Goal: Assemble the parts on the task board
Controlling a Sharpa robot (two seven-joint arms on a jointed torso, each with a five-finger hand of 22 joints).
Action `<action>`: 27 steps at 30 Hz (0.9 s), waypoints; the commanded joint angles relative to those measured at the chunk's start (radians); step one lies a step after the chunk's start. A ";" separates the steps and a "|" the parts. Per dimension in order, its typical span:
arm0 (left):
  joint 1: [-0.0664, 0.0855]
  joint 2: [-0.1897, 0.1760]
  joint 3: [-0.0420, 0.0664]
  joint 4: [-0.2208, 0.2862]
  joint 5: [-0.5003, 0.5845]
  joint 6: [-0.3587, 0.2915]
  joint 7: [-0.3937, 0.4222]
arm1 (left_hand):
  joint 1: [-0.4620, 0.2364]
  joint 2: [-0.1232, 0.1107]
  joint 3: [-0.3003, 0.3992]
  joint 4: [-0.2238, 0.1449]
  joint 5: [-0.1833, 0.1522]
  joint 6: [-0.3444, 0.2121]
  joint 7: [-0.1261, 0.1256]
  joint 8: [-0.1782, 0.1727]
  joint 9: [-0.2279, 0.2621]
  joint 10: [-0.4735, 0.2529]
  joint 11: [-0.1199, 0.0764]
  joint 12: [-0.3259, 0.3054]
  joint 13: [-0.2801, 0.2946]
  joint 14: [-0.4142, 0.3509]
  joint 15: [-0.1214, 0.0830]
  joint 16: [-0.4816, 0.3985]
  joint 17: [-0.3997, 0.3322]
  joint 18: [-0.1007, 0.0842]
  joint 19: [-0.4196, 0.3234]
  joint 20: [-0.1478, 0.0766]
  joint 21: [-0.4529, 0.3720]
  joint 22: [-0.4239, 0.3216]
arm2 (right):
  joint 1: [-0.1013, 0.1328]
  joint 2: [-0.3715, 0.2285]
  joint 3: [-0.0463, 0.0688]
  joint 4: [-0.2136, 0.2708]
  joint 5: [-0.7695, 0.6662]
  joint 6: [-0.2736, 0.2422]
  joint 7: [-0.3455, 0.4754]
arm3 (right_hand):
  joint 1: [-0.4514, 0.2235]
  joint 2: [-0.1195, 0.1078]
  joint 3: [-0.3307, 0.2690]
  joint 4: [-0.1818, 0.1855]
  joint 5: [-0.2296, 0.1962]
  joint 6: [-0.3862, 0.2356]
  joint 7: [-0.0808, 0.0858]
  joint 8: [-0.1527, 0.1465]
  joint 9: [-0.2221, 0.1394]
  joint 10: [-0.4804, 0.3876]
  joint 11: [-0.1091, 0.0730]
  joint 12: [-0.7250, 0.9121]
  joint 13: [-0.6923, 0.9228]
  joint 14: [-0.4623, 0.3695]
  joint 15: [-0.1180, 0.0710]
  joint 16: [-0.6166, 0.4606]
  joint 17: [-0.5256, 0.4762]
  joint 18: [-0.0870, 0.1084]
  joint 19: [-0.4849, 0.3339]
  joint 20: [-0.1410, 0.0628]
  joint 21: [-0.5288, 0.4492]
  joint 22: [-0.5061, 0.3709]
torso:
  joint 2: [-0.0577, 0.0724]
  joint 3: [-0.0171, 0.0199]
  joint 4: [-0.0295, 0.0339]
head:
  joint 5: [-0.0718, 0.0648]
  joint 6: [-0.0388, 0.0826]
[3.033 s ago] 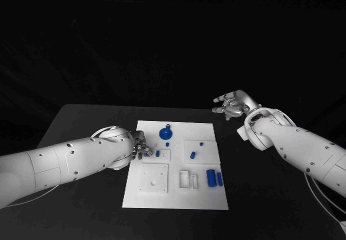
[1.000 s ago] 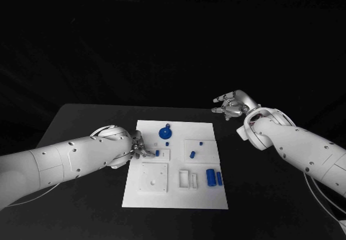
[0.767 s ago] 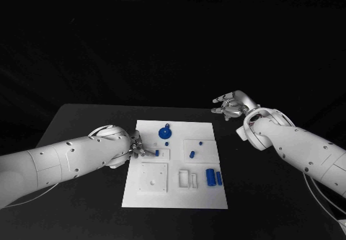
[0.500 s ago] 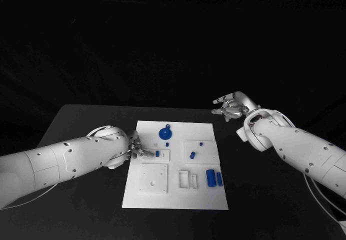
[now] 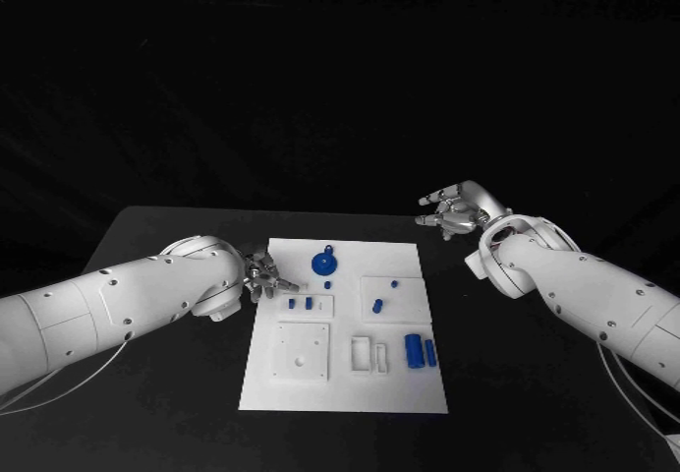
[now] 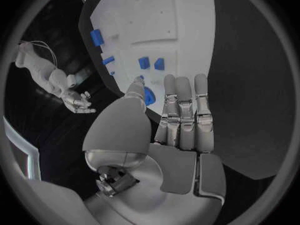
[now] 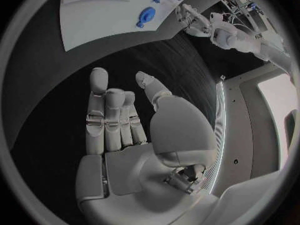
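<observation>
Head view: your left hand (image 5: 263, 274) hovers empty, fingers apart, at the board's (image 5: 345, 388) left edge beside two small blue parts (image 5: 302, 303); right hand (image 5: 451, 208) idle, spread, well off; judged between placements; next, pick a loose part.

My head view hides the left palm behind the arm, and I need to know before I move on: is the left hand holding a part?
Observer: No. In the left wrist view the left hand is empty, its fingers stretched out straight.
Operator: What lies past its fingertips?
Observer: Two small blue parts lying side by side on the task board.
Operator: And the right palm?
Observer: The right wrist view shows the right hand with a bare palm, holding nothing, over the black table.
</observation>
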 commanded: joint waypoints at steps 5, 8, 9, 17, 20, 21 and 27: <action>0.009 0.006 0.012 -0.001 0.180 -0.261 0.387 | 0.157 0.086 -0.008 -0.118 0.018 0.102 0.017 -0.166 -0.162 0.007 0.023 -0.204 -0.214 0.001 0.015 -0.049 -0.060 -0.001 0.022 0.014 -0.050 -0.084 | -0.001 -0.002 0.000 -0.002 -0.009 0.006 0.007 | -0.009 0.003 -0.001 0.007 0.004 -0.009 -0.001 0.004 0.000 -0.003 -0.003 -0.002 0.001 0.002 -0.001 -0.003 -0.002 0.020 0.033 0.000 0.001 -0.001 | 0.001 -0.0003 -0.0017 | 0.000 0.004; 0.010 0.020 0.013 -0.007 0.134 -0.306 0.441 | 0.243 0.091 0.068 -0.206 -0.030 0.149 0.030 -0.233 -0.195 -0.003 0.042 -0.304 -0.256 -0.022 0.024 -0.107 -0.092 0.013 -0.017 0.022 -0.044 -0.067 | -0.001 -0.001 0.000 -0.004 -0.007 0.007 0.008 | -0.009 0.002 -0.002 0.009 0.004 -0.009 -0.001 0.004 0.000 -0.003 -0.003 -0.004 -0.001 0.002 -0.001 -0.005 -0.003 0.020 0.033 0.000 0.001 -0.002 | 0.002 0.0001 -0.0018 | -0.003 0.005; 0.010 0.025 0.013 -0.009 0.106 -0.317 0.453 | 0.246 0.087 0.081 -0.223 -0.056 0.167 0.028 -0.247 -0.200 0.010 0.038 -0.318 -0.256 -0.018 0.024 -0.117 -0.098 0.015 -0.022 0.023 -0.041 -0.055 | -0.001 -0.001 0.000 -0.004 -0.006 0.007 0.009 | -0.009 0.002 -0.002 0.010 0.004 -0.009 -0.001 0.004 0.000 -0.004 -0.003 -0.005 -0.002 0.001 -0.001 -0.005 -0.003 0.020 0.033 0.000 0.001 -0.002 | 0.002 0.0001 -0.0022 | -0.004 0.006; 0.009 0.068 -0.010 -0.038 -0.115 -0.332 0.521 | 0.241 0.064 0.138 -0.303 -0.050 0.181 0.033 -0.305 -0.227 -0.073 0.072 -0.343 -0.259 0.004 0.039 -0.219 -0.146 0.041 -0.055 0.037 -0.030 0.024 | -0.001 0.002 0.000 -0.008 0.006 0.008 0.019 | -0.007 -0.004 0.007 0.010 0.003 -0.007 -0.003 0.004 0.000 0.012 -0.010 -0.140 -0.155 -0.002 -0.005 -0.104 -0.069 0.007 0.032 -0.003 -0.063 -0.082 | 0.001 -0.0005 -0.0025 | -0.011 0.011; 0.009 0.085 -0.022 -0.051 -0.184 -0.333 0.537 | 0.231 0.058 0.155 -0.320 -0.048 0.161 0.031 -0.304 -0.240 -0.084 0.074 -0.343 -0.259 0.018 0.039 -0.226 -0.144 0.048 -0.052 0.039 -0.023 0.049 | -0.001 0.003 0.000 -0.009 0.011 0.008 0.023 | -0.007 -0.007 0.013 0.008 0.003 -0.004 -0.004 0.004 0.000 0.024 -0.011 -0.190 -0.238 -0.002 -0.005 -0.156 -0.116 -0.001 0.032 -0.003 -0.108 -0.149 | 0.002 -0.0003 -0.0027 | -0.011 0.012; 0.008 0.092 -0.026 -0.057 -0.208 -0.333 0.541 | 0.227 0.055 0.159 -0.324 -0.046 0.160 0.032 -0.304 -0.242 -0.089 0.077 -0.343 -0.259 0.023 0.039 -0.224 -0.142 0.050 -0.050 0.039 -0.021 0.056 | -0.001 0.004 0.000 -0.010 0.013 0.007 0.024 | -0.006 -0.006 0.013 0.008 0.003 -0.004 -0.004 0.004 0.000 0.023 -0.011 -0.196 -0.252 -0.002 -0.005 -0.161 -0.123 -0.002 0.034 -0.003 -0.114 -0.162 | 0.002 -0.0001 -0.0030 | -0.011 0.013; 0.005 0.134 -0.051 -0.093 -0.338 -0.297 0.534 | 0.207 0.038 0.175 -0.341 -0.052 0.135 0.036 -0.305 -0.250 -0.155 0.093 -0.344 -0.260 0.051 0.039 -0.196 -0.120 0.060 -0.025 0.040 -0.010 0.086 | -0.001 0.009 0.000 -0.011 0.019 0.006 0.030 | -0.005 -0.007 0.014 0.008 0.003 -0.003 -0.004 0.004 0.000 0.026 -0.012 -0.203 -0.336 -0.005 -0.006 -0.162 -0.144 -0.007 0.036 -0.006 -0.109 -0.217 | 0.003 -0.0007 -0.0047 | -0.010 0.016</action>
